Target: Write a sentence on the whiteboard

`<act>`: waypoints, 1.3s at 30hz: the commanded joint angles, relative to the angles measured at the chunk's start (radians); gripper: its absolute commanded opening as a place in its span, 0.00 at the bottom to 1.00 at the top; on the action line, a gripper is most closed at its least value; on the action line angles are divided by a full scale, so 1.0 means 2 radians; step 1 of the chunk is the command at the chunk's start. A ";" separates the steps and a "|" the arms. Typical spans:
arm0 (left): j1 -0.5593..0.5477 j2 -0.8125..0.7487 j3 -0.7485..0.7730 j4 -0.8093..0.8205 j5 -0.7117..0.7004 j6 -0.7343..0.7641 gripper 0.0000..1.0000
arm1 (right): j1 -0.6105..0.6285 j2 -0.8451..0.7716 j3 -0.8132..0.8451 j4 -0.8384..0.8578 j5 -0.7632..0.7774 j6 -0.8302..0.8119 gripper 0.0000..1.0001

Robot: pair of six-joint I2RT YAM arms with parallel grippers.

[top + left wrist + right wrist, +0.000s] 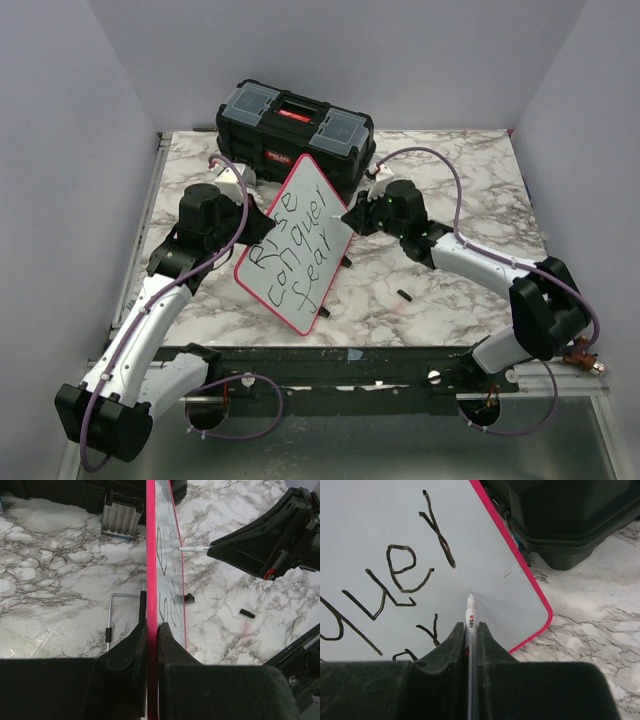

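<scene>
Left gripper (151, 628) is clamped narrow on the pink rim of the whiteboard (300, 240), holding it propped up at a slant over the marble table (450, 180), just in front of the black toolbox (295, 130). Right gripper (471, 628) is pinched shut around a thin marker (470, 611), whose tip sits at the white face near the board's lower right corner. Whether the tip actually presses on the surface cannot be told.

The step in hand looks like the close of the sentence (293, 250). It reads "Rise conquer fear", and the tip stands just past the last "r", so the phrase seems complete. Any further stroke calls for light, even contact from the right arm while the left keeps the board rigid; any flex or slip at the rim would smear the line.

Counted from largest down:
- one table
- one toolbox
- two arms, each gripping something
- one whiteboard
- three lines of writing
- one marker
- one small black cap-like piece (404, 295), lying loose on the table to the right of the board
</scene>
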 commanded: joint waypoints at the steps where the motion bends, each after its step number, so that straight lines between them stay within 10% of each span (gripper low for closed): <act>1: -0.007 0.012 -0.010 -0.042 -0.019 0.054 0.00 | -0.005 0.007 -0.012 0.020 -0.029 0.001 0.01; 39: -0.011 0.015 -0.010 -0.044 -0.026 0.055 0.00 | -0.005 0.010 -0.028 0.011 0.003 0.008 0.01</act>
